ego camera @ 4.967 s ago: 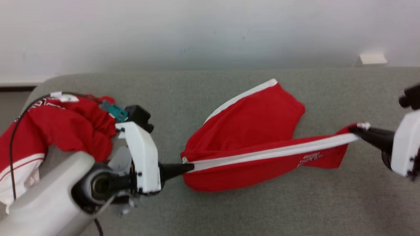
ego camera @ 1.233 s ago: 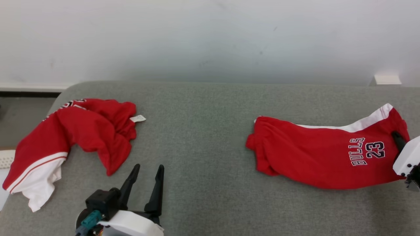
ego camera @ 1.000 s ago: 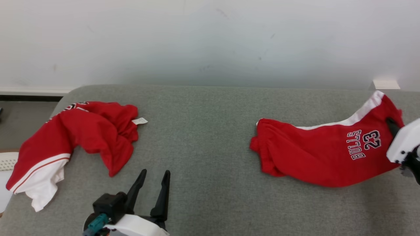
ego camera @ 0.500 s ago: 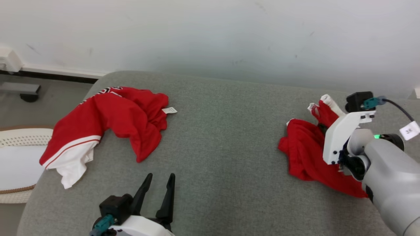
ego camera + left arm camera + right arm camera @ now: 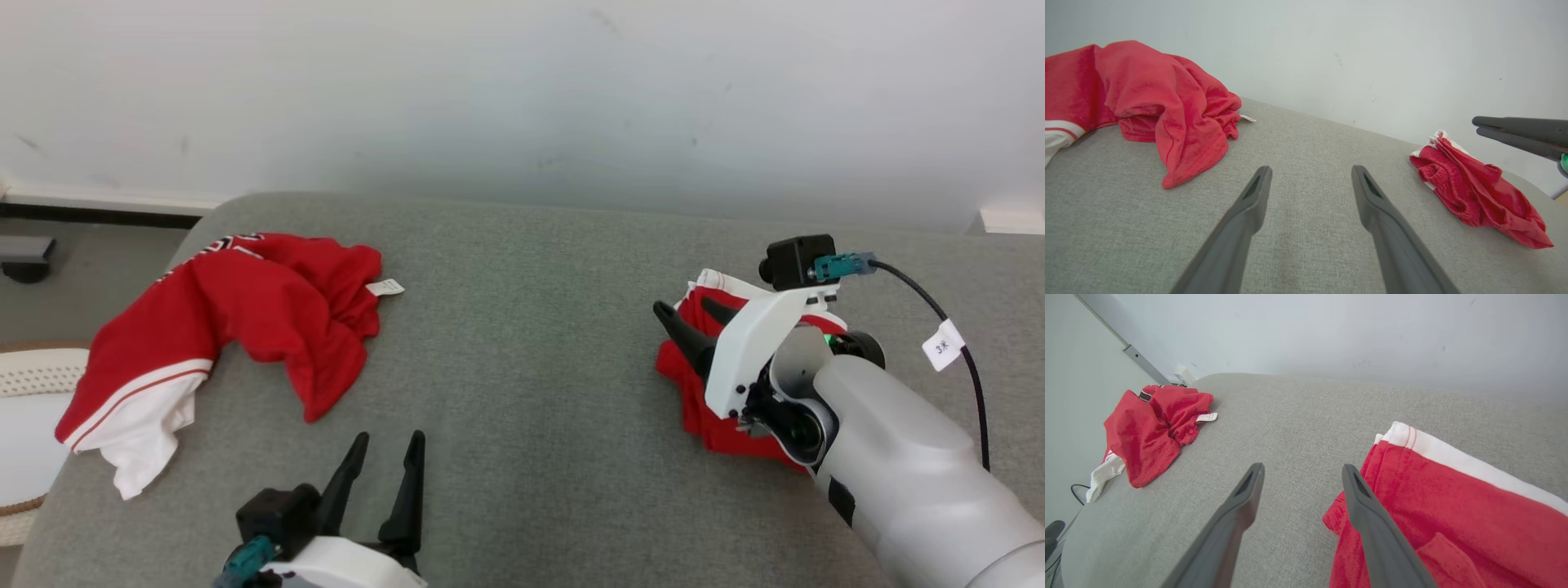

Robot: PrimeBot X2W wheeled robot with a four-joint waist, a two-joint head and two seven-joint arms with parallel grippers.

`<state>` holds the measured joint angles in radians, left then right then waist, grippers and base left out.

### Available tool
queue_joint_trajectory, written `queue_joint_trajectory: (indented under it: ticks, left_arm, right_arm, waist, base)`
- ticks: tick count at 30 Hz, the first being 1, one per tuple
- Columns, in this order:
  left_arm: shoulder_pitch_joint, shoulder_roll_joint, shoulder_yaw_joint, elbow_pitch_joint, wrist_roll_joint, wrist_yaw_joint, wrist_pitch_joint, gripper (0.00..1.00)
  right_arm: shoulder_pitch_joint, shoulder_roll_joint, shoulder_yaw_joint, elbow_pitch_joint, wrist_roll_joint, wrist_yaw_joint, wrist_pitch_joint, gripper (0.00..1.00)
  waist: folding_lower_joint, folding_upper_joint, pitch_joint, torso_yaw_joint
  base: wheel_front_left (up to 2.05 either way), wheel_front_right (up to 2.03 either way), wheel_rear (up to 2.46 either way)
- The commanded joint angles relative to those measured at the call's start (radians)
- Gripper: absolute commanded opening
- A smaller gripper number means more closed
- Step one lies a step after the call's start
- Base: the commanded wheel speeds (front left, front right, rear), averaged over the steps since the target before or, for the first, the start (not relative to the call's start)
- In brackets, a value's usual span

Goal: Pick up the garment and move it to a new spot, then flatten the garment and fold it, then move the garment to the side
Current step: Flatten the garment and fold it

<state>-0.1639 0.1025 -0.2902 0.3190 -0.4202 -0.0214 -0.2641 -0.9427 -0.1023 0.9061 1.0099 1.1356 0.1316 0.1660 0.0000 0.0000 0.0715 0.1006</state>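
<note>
Head view: the garment (image 5: 714,437) is seen at the right end of the grey cushion (image 5: 531,367), under the right gripper (image 5: 682,307), jaws spread and empty. Side-placement is judged done; withdrawal is called for.

Seen from the head, the right forearm (image 5: 898,457) at four o'clock covers most of the red shorts (image 5: 698,416). The writing on its cable tag (image 5: 943,345) is small. At nine o'clock the edge cuts off a white basket (image 5: 33,367).
</note>
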Motion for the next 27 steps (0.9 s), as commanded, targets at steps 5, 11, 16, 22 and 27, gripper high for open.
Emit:
queue_joint_trajectory:
  ticks: [5,11,16,22,27]
  left_arm:
    - [0.023,-0.004,0.022,-0.008,0.024,-0.009,0.0,1.0]
    - [0.033,-0.011,0.032,-0.014,0.038,-0.015,0.0,1.0]
    - [0.034,-0.014,0.036,-0.009,0.043,-0.023,0.0,1.0]
    - [0.009,-0.02,0.03,0.001,0.051,-0.033,0.0,1.0]
    - [0.001,-0.027,0.033,0.011,0.048,-0.038,0.0,1.0]
  right_arm:
    - [0.039,-0.098,-0.034,-0.144,0.016,-0.002,-0.17,1.0]
    - [0.099,-0.221,-0.082,-0.138,-0.012,-0.002,-0.305,1.0]
    - [0.147,-0.231,-0.126,-0.082,0.028,-0.002,-0.302,1.0]
    - [0.149,-0.214,-0.185,-0.038,0.134,-0.002,-0.201,0.0]
    - [0.149,-0.202,-0.235,0.0,0.259,-0.002,-0.015,0.0]
  waist:
    - [0.0,0.0,-0.03,-0.056]
    - [0.0,0.0,-0.041,-0.081]
    - [0.0,0.0,-0.036,-0.085]
    - [0.0,0.0,-0.016,-0.064]
    - [0.0,0.0,0.0,-0.028]
  base:
    - [0.0,0.0,0.0]
    - [0.0,0.0,0.0]
    - [0.0,0.0,0.0]
    - [0.0,0.0,0.0]
    - [0.0,0.0,0.0]
